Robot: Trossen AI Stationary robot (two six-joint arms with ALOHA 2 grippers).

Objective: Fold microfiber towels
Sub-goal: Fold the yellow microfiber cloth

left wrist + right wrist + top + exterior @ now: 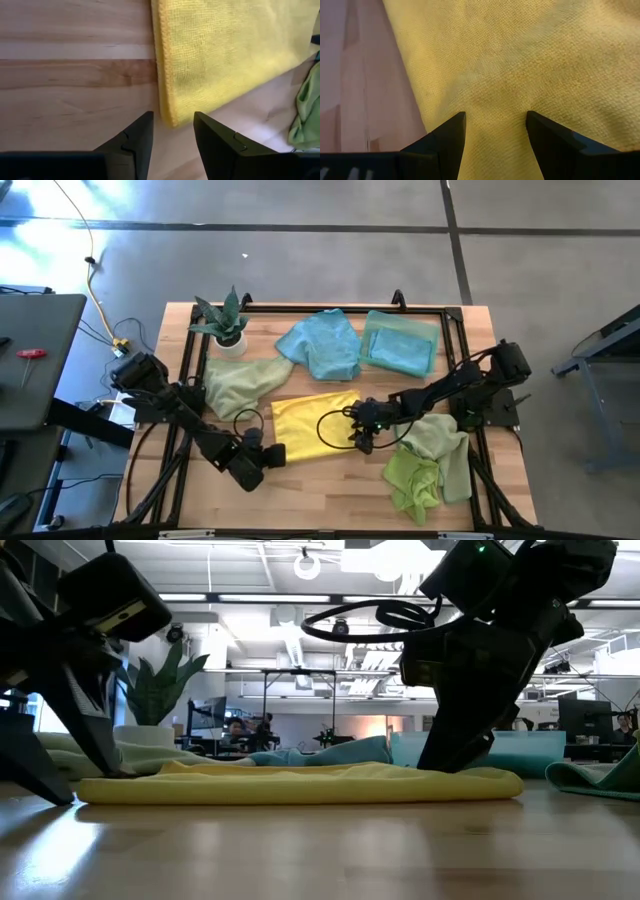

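Yellow towel point(312, 426) is lying flat near the desk's point(330, 505) front edge, mid-desk. Left claw point(172, 131) is sitting open, straddling its front-left corner. Right claw point(496, 131) is hovering open over its right edge.

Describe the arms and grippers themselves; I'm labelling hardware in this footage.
Both arms are black, jointed segments with looping black cables. The left gripper and right gripper each have two dark, wedge-shaped fingers. A small green light glows near the right wrist.

Open-plan lab or office: wooden table point(330, 500) on concrete floor point(330, 250), ceiling light strips point(250, 597), distant desks with monitors point(585, 720).
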